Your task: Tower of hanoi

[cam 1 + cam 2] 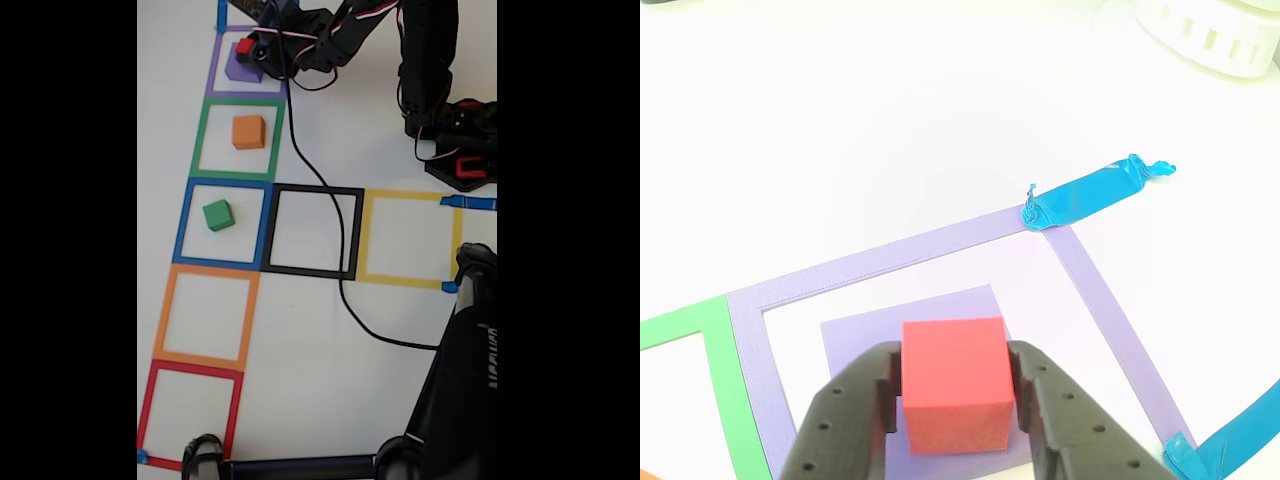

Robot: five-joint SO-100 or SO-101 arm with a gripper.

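Now my claw (956, 400) is closed on the red cube (954, 378); in the other view I see the two black fingers (855, 415) pressing its left and right faces, and the cube sits straight between them, not tilted. Directly under it is the purple cube (855, 340), whose flat top shows around the red one on the left and behind. I cannot tell from these pictures if the red cube already touches that top or hangs just above it. So the relation that matters is vertical: the red cube is over the purple one and a little toward its right side in this view, so I judge there is less margin on that side.

In the fixed view the claw (247, 47) is at the top of the column of tape squares, over the purple cube (243, 68), which stands inside the purple tape square (213, 80). The orange cube (248, 131) is in the green tape square (199, 140) just below, and the green cube (218, 215) is in the blue tape square (182, 225) below that. Both are well apart from my claw.

The black, yellow, orange and red squares hold no cube, so there is free room. A black cable (341, 240) runs across the black square, and I would watch it
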